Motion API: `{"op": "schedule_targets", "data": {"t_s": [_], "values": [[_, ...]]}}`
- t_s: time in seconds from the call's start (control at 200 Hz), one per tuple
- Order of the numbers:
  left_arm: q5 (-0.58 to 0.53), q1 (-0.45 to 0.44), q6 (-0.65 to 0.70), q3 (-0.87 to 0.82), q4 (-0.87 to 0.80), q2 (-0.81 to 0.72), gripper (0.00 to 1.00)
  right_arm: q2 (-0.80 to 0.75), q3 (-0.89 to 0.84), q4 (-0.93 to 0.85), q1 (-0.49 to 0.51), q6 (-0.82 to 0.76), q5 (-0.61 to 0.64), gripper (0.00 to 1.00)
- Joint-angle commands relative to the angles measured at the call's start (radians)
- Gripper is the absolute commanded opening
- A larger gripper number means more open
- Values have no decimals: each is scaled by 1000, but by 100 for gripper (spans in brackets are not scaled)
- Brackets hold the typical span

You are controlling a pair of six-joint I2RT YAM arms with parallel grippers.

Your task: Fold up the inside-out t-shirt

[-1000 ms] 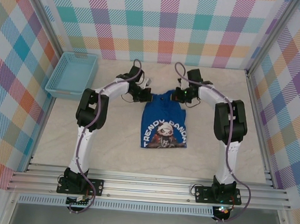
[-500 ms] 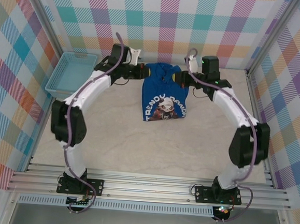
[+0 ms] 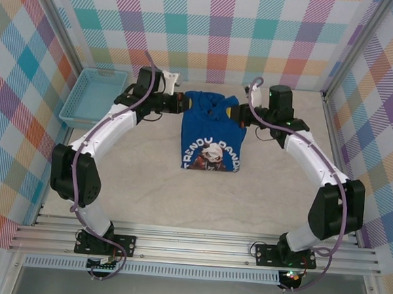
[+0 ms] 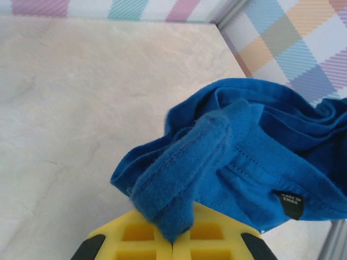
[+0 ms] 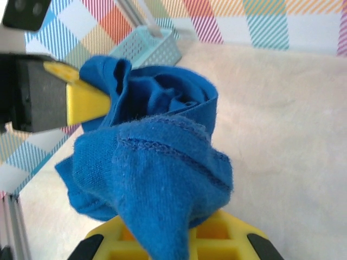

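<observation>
The inside-out t-shirt (image 3: 210,131) is royal blue and hangs between both grippers near the back of the table, its white and orange print facing up and its lower part resting on the table. My left gripper (image 3: 183,104) is shut on the shirt's upper left edge; in the left wrist view a blue hem (image 4: 179,179) is pinched between the yellow fingers (image 4: 135,234). My right gripper (image 3: 234,114) is shut on the upper right edge, with bunched blue cloth (image 5: 157,179) caught in its jaws. The left gripper's yellow finger (image 5: 87,100) shows across the cloth in the right wrist view.
A light blue mesh basket (image 3: 95,98) sits at the back left corner. Checked walls close off the back and sides. Bare beige table (image 3: 199,202) lies in front of the shirt, toward the arm bases.
Both grippers have carried the shirt's top edge from the table's middle up and toward the back wall. The shirt now hangs a little more spread between them.
</observation>
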Motion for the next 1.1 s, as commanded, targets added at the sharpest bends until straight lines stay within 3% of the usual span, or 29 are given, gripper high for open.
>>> {"op": "schedule_targets", "data": {"t_s": [0.0,0.13,0.25,0.37,0.55,0.8,0.95,1.095], "values": [[-84,14,55,153,-19,56,0,90,135,52,2,17,54,0],[-102,27,78,354,-60,159,0,200,294,90,2,12,55,0],[-15,26,84,404,-55,181,0,245,348,113,1,0,-3,0],[90,15,89,204,39,110,0,208,225,168,3,-10,-100,2],[149,-29,50,-224,252,-65,0,64,-106,314,18,50,-205,3],[157,-110,-85,-606,372,-254,0,-196,-480,249,36,131,-139,4],[93,-116,-119,-647,345,-268,0,-191,-488,128,36,149,-66,4],[26,-116,-92,-540,258,-178,0,-30,-294,-64,30,129,44,3]]}}
